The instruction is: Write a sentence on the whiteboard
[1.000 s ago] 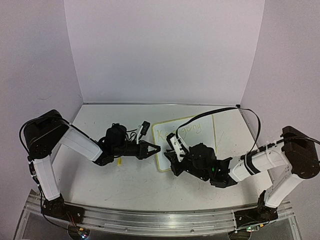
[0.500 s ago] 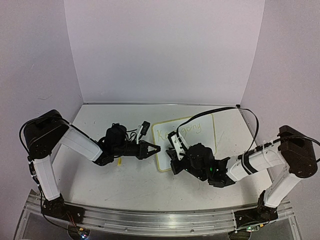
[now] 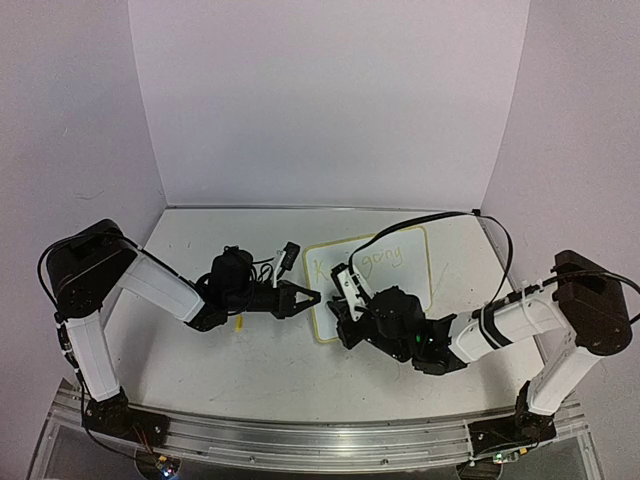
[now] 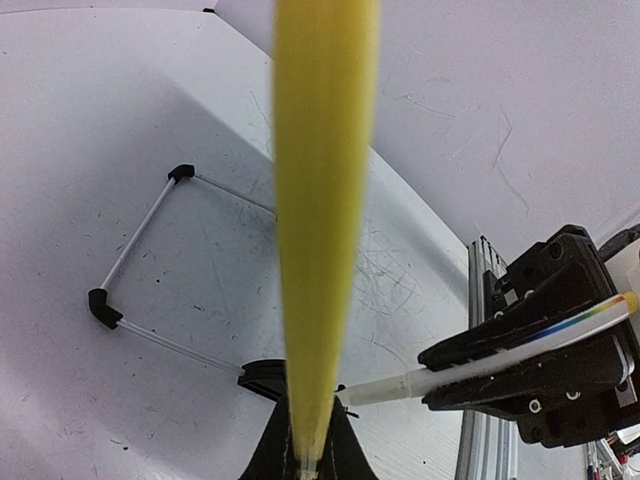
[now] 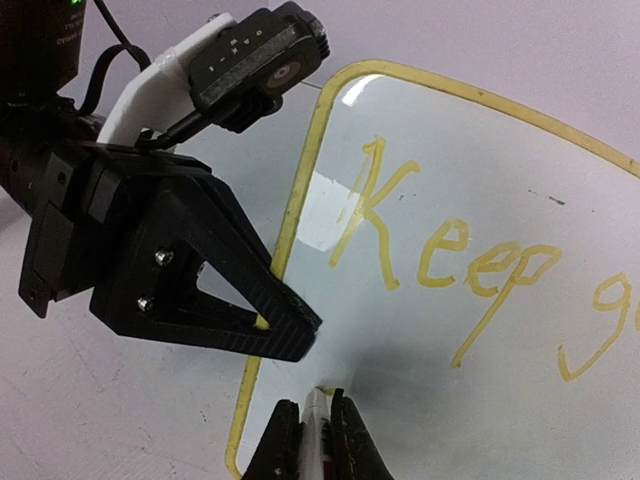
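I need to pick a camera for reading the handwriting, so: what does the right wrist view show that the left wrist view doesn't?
Only the right wrist view: the sentence, readable as "Keep" plus the start of another word, and the left tool, shut, its tip at the rim of the whiteboard.

Only the left wrist view: the whiteboard's blurred yellow rim, seen edge-on, gripped in that tool, and the pen at full length, rainbow-ended, clamped in the right tool.

Both: the whiteboard and the pen, its tip at the board. The left wrist view shows only the board's edge, no words.
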`<move>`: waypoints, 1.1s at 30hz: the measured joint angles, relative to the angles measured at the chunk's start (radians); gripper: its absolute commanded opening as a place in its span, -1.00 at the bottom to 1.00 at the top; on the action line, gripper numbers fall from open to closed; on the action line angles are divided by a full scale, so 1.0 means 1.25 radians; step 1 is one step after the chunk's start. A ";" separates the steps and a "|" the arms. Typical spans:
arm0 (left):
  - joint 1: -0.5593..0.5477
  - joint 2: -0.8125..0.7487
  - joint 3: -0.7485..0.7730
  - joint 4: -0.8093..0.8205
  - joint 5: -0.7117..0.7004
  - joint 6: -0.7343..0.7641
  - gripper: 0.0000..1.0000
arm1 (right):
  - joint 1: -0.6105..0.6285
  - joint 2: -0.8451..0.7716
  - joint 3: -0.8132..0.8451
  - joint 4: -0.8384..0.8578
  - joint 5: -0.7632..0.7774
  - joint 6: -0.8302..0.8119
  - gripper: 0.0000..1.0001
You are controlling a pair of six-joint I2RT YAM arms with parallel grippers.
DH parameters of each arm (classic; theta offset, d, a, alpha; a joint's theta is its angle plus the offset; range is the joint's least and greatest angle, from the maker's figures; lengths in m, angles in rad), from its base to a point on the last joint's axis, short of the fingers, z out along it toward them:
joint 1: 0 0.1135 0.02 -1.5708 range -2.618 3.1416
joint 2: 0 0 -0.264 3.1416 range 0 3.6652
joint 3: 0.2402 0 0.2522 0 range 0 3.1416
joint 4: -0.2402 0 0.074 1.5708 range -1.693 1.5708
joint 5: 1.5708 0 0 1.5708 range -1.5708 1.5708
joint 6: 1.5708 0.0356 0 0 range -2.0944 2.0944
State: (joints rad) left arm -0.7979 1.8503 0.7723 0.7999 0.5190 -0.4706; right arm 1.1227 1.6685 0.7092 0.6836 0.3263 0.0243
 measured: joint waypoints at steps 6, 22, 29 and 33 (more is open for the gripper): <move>0.000 0.000 0.000 0.000 0.000 0.001 -1.00 | 0.012 0.012 0.007 -0.010 -0.004 0.004 -1.00; 0.000 -0.001 0.000 -0.004 -0.004 0.003 -1.00 | 0.022 0.012 0.007 -0.039 0.063 0.060 -1.00; 0.000 -0.002 0.000 -0.005 -0.005 0.003 -1.00 | 0.023 0.012 0.007 -0.045 0.071 0.078 -1.00; 0.000 -0.002 0.000 -0.005 -0.005 0.003 -1.00 | 0.023 0.012 0.007 -0.046 0.074 0.087 -1.00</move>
State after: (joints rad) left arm -0.7979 1.8481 0.7720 0.7933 0.5129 -0.4667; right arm 1.1519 1.6829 0.7185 0.6257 0.4185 0.1336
